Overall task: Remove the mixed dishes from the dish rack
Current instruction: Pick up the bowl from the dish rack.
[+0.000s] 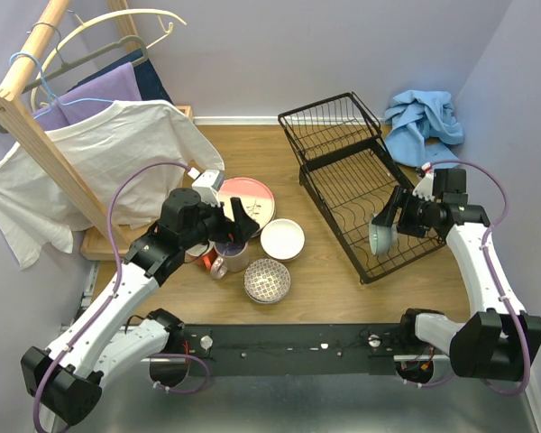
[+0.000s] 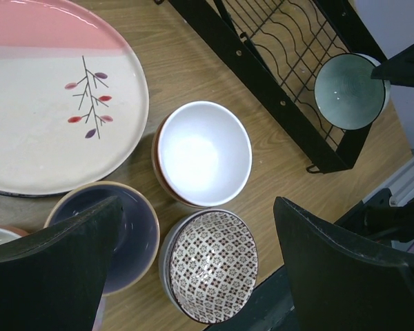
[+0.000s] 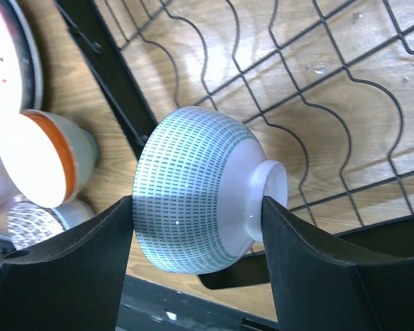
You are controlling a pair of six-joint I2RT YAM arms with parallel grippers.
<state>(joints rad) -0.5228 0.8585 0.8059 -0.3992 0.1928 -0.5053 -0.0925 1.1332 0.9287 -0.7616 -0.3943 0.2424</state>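
Dish rack (image 1: 338, 162): one bowl (image 1: 381, 240) over it, gripped by right hand (image 3: 200, 234).

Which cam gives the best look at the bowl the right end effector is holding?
Right wrist: the bowl is large in mid-frame, dashed outside and foot ring clear, clamped in the right end effector. Left wrist shows only its pale-green inside, distant, by the dish rack. Top external shows it small, side-on.
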